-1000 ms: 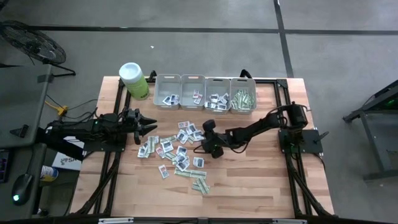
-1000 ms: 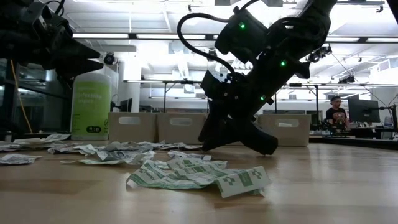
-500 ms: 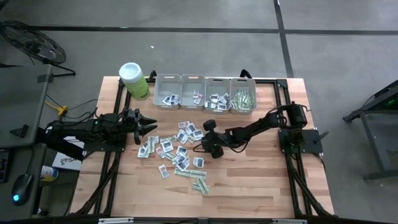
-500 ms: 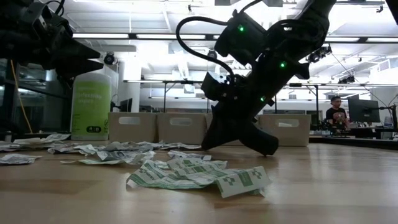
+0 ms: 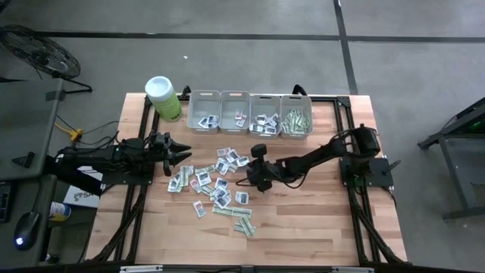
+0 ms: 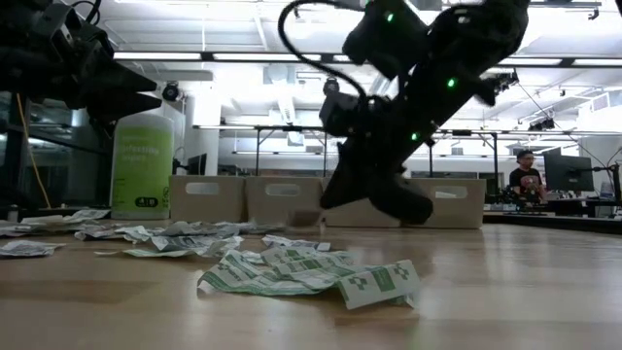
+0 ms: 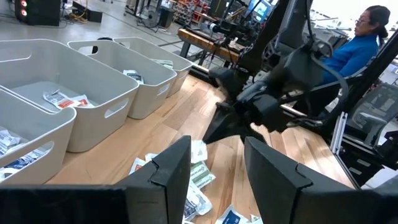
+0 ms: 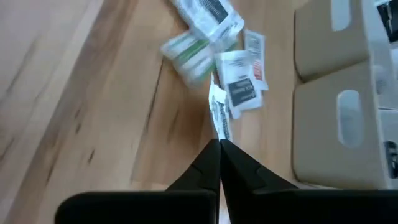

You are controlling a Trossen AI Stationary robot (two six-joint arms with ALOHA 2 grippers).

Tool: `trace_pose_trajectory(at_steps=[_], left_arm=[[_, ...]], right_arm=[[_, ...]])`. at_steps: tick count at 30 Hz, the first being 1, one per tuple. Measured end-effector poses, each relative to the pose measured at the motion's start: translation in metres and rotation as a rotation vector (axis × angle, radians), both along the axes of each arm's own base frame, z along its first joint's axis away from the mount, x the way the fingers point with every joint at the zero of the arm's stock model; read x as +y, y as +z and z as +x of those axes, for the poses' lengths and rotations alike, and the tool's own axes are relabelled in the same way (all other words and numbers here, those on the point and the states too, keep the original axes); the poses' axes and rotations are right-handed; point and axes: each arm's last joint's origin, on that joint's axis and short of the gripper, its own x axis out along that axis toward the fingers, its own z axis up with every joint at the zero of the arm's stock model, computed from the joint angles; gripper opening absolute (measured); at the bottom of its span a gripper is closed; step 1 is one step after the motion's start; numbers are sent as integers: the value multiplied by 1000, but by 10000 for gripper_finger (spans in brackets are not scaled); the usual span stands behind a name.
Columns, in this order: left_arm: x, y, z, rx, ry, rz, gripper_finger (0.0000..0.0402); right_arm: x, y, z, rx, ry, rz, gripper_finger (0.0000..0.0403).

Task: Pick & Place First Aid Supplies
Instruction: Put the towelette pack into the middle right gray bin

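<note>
Many first aid supplies point(image 5: 214, 180) lie loose on the wooden table: squarish white packets in the middle and green-and-white strips point(image 5: 241, 221) nearer the front edge, also seen in the low view point(image 6: 292, 272). My right gripper point(image 5: 245, 180) hangs slanting down over the right side of the pile, shut on one white packet point(image 8: 217, 118). At the table's left side my left gripper point(image 5: 182, 157) hovers level and open point(image 7: 217, 168), with nothing between its fingers. My right gripper pinches one white packet with dark print between its two fingertips point(image 8: 210, 155), at the packet's near end point(image 8: 219, 138). The packet shows edge-on and sticks out beyond the tips. The fingers come slanting down from the table's right side. The low view shows the fingers off the table.
Four grey bins point(image 5: 250, 114) stand in a row at the far edge, each with some packets inside. A lime-green canister with a white lid point(image 5: 163, 97) stands left of them. Bare wood lies along the front and right of the table. A person sits in the room beyond point(image 7: 373, 37).
My right gripper has risen from the table top beside the pile and turned a little, shifting slightly toward the table's right edge. The pile itself lies as before.
</note>
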Motion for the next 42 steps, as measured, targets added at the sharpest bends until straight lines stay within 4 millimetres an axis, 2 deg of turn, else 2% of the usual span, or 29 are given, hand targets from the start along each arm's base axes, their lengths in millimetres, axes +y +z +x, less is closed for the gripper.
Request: trace_pose_trajectory(at_steps=[14, 26, 34, 42], left_arm=[[0, 0, 0, 0, 0, 0, 150], [0, 0, 0, 0, 0, 0, 150], [0, 0, 0, 0, 0, 0, 150], [0, 0, 0, 0, -1, 0, 150]], right_arm=[[8, 43, -20, -41, -163, -134, 0], [2, 57, -29, -71, -308, -268, 0], [-14, 58, -29, -71, -408, -352, 0], [-49, 58, -28, -29, -480, -351, 0]])
